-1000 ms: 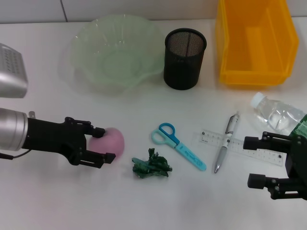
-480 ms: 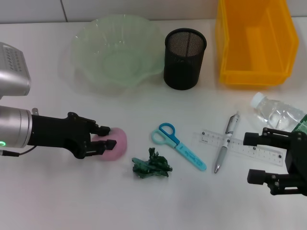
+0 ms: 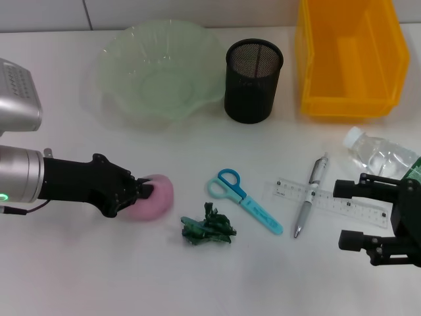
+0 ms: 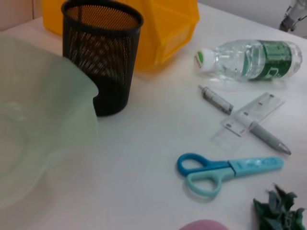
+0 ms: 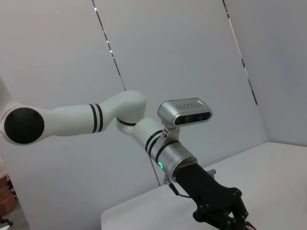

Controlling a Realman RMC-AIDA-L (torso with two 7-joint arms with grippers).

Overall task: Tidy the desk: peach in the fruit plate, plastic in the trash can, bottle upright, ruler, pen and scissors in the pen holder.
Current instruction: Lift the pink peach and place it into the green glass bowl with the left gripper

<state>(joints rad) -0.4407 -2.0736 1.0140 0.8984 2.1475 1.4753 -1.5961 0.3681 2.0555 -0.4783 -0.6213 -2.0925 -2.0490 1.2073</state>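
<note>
Left pincer [image 3: 141, 193]: clenched on the pink peach [image 3: 154, 197], low at 8 o'clock on the white table [image 3: 197, 276].
Right pincer [image 3: 348, 216]: released, jaws apart, hovering at 4 o'clock beside the ruler.
Fruit plate [image 3: 158, 72]: pale green, at 11 o'clock, nothing in it.
Pen holder [image 3: 252, 80]: black mesh, at 12 o'clock, just beside the plate.
Trash can [image 3: 348, 56]: yellow bin at 1 o'clock.
Bottle [image 3: 381, 158]: lying on its side at 3 o'clock.
Pen [image 3: 310, 204]: crossing the clear ruler [image 3: 329, 201].
Scissors [image 3: 245, 201]: blue, near centre.
Plastic [image 3: 208, 227]: green crumpled scrap at 6 o'clock, near the peach.
</note>
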